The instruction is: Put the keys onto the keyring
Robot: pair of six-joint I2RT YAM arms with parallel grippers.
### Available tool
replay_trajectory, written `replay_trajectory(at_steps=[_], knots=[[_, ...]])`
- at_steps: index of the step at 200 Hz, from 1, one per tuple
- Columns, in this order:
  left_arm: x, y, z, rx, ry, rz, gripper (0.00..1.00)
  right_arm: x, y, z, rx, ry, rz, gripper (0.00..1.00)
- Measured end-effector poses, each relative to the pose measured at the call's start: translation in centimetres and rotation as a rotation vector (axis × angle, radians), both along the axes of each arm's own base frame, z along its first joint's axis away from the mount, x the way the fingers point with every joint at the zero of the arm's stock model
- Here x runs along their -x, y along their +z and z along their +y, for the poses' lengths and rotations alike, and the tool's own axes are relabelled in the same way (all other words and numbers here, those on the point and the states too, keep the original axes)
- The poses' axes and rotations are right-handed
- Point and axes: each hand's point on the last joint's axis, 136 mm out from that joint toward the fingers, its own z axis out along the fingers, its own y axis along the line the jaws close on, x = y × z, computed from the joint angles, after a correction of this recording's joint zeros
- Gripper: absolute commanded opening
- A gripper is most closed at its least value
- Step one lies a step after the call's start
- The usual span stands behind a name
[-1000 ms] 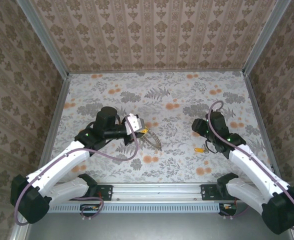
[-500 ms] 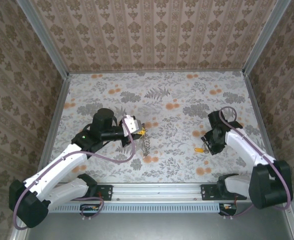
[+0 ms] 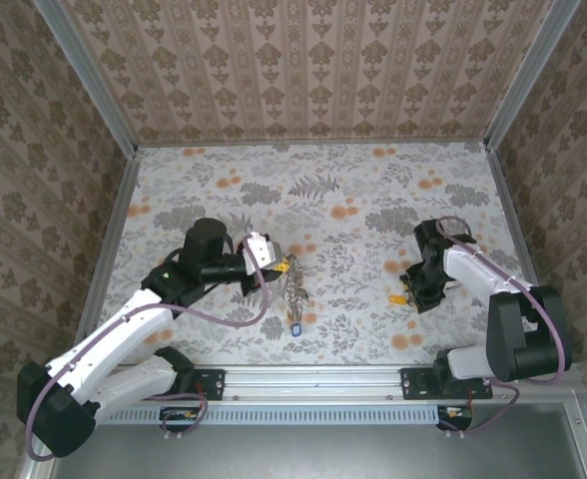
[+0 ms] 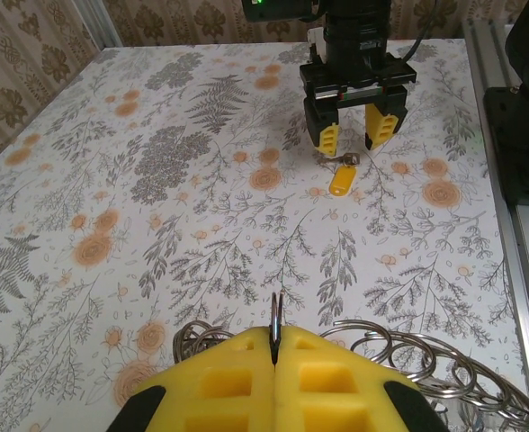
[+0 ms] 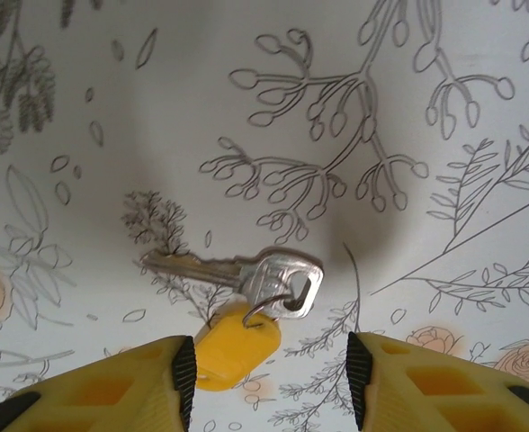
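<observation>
My left gripper (image 3: 280,265) is shut on the keyring (image 3: 293,291), a silvery loop of linked rings that hangs below it with a blue-headed key (image 3: 295,327) at its low end. In the left wrist view one ring of the keyring (image 4: 276,310) stands pinched edge-on between the yellow fingers of the left gripper (image 4: 276,340). My right gripper (image 3: 412,292) points down at a yellow-tagged key (image 3: 398,297) lying flat on the table. In the right wrist view the right gripper (image 5: 270,378) is open, its pads either side of the key (image 5: 278,274) and its yellow tag (image 5: 236,346), touching neither.
The floral tabletop (image 3: 333,190) is boxed in by wallpapered walls at the back and both sides. A metal rail (image 3: 313,379) runs along the near edge by the arm bases. The right gripper (image 4: 354,135) stands over the key in the left wrist view.
The right arm has swung its gripper down over the yellow-tagged key. The keyring has swung a little to hang straight below the left gripper, and the blue key now shows.
</observation>
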Motion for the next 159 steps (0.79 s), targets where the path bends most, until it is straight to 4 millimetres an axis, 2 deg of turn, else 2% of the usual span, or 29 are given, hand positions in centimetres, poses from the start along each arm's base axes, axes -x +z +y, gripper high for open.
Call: replay_trajectory(at_steps=[38, 56, 77, 104, 128, 159], knots=[[0.1, 0.1, 0.1, 0.003, 0.0, -0.003, 0.0, 0.5, -0.9, -0.3, -0.003, -0.042, 0.04, 0.45], [0.3, 0.1, 0.1, 0.002, -0.007, 0.005, 0.0, 0.5, -1.2, -0.1, -0.012, -0.064, 0.045, 0.4], [0.4, 0.1, 0.0, 0.004, -0.014, 0.009, 0.0, 0.6, -1.3, 0.0, -0.021, -0.085, 0.049, 0.38], [0.6, -0.1, 0.0, 0.004, -0.018, 0.02, 0.0, 1.0, -1.6, 0.0, -0.023, -0.111, 0.061, 0.29], [0.6, -0.3, 0.0, 0.003, -0.021, 0.025, 0.0, 1.0, -1.7, 0.2, -0.03, -0.12, 0.063, 0.26], [0.7, -0.3, 0.0, 0.002, -0.021, 0.026, 0.0, 1.1, -1.7, 0.2, -0.034, -0.131, 0.066, 0.12]])
